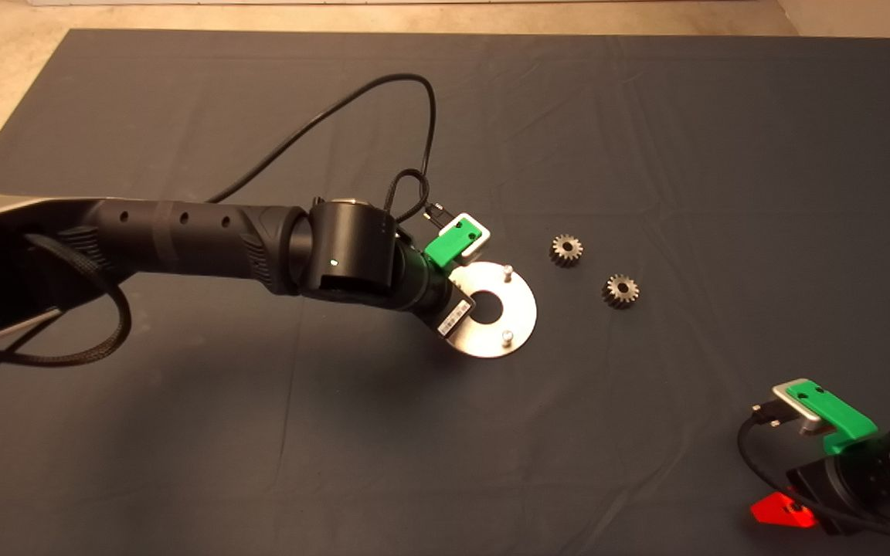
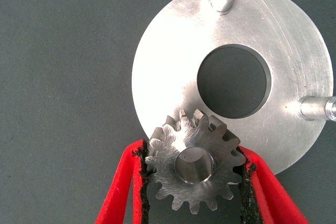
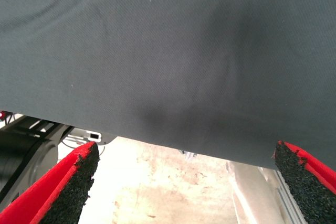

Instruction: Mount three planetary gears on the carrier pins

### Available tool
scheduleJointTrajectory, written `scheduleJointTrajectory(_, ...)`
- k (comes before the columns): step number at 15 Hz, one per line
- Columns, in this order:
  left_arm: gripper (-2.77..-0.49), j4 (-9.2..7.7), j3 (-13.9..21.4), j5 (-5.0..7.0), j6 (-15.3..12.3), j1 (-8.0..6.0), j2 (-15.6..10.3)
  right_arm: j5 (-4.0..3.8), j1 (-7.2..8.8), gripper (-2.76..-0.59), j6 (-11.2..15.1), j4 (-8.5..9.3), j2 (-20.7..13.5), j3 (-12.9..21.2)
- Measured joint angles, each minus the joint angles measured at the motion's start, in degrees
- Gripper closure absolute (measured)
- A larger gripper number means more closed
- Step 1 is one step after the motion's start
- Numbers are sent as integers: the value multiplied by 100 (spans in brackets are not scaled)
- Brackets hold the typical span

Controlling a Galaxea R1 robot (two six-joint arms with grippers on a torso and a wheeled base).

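The left hand is clenched on one planetary gear, its two red fingers pressing the toothed rim from opposite sides, so the bore stays uncovered and faces down toward the disc. That grip looks chosen for a straight drop, but no pin top shows through the gear's centre hole, so whether the gear is lined up over the third carrier pin, or already partly on it, cannot be told. The gear overlaps the disc's rim on the side nearest the left arm.

Taking the disc as landmark, its two bare carrier pins stand upright on the side away from the left arm, one on either side of the large centre hole. Just beyond that side, two more planetary gears lie flat on the desk, near each other and clear of the disc, probably staged within reach.

Well off toward the near right corner of the desk, the right hand waits with fingers spread and nothing between them.
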Motion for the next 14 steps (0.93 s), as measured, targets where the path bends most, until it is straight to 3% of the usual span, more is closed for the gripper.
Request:
scheduleJointTrajectory(4,-81,-2,-28,-23,125,-2,0,-2,31,-250,-17,0,-20,0)
scheduleJointTrajectory(14,-81,0,-89,-72,134,-6,13,-2,53,-250,-61,0,-66,0)
